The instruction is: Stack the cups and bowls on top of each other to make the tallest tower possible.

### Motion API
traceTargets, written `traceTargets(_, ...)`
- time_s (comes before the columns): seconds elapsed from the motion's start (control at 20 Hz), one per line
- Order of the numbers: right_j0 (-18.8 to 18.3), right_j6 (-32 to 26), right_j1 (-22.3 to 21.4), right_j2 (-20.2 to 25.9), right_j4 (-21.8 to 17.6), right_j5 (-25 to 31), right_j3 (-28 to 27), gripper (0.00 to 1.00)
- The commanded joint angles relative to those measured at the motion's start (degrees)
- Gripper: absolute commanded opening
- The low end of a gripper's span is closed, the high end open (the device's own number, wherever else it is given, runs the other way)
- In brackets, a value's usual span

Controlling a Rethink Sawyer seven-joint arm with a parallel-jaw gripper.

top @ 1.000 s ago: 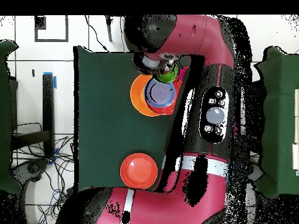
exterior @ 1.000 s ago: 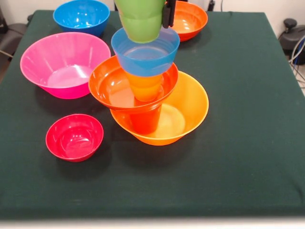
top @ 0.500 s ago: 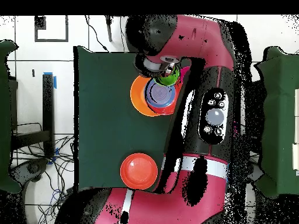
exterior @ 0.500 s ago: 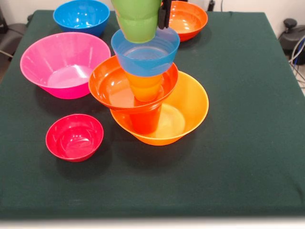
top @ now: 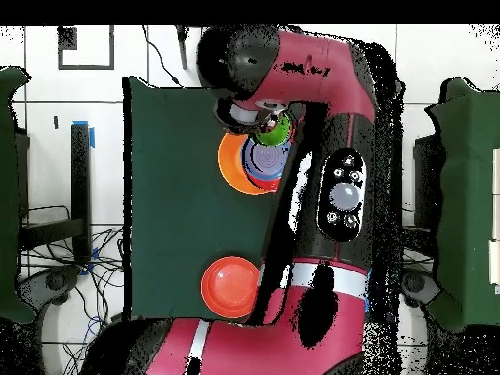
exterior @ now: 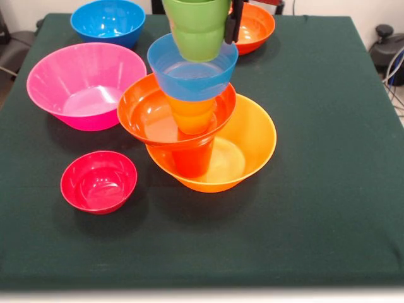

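The tower stands mid-table in the front view: a wide orange bowl [exterior: 252, 148] holds a red-orange cup [exterior: 191, 161], then a red-orange bowl [exterior: 142, 113], an orange cup [exterior: 192, 113] and a blue bowl [exterior: 192, 72] on top. A light green cup [exterior: 199, 28] hangs upright just over the blue bowl's mouth. My gripper [exterior: 228, 25] is shut on its right rim; only one black finger [exterior: 233, 24] shows. From overhead, the arm covers only the tower's right edge; the green cup [top: 277, 128], the blue bowl and the orange bowl [top: 230, 161] show.
A pink bowl [exterior: 85, 82] sits left of the tower, a second blue bowl [exterior: 107, 20] behind it, and a crimson bowl [exterior: 98, 181] in front. A red-orange bowl [exterior: 255, 25] lies at the far side, also visible from overhead [top: 232, 284].
The gripper has carried the green cup to the right in the front view and slightly lower, so it now hangs more squarely over the blue bowl. The tower has not moved.
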Motion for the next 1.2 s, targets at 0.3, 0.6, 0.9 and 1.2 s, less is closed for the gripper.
traceTargets(0.3,1.5,6.2,-0.6,2.0,0.7,-2.8,7.5,0.0)
traceTargets(0.6,1.6,6.3,-0.9,1.9,0.9,-4.1,8.7,0.0)
traceTargets(0.9,1.5,6.0,-0.8,1.9,0.9,-5.0,9.1,0.0)
traceTargets(1.2,1.2,5.2,-0.3,2.0,0.8,-5.6,9.2,0.0)
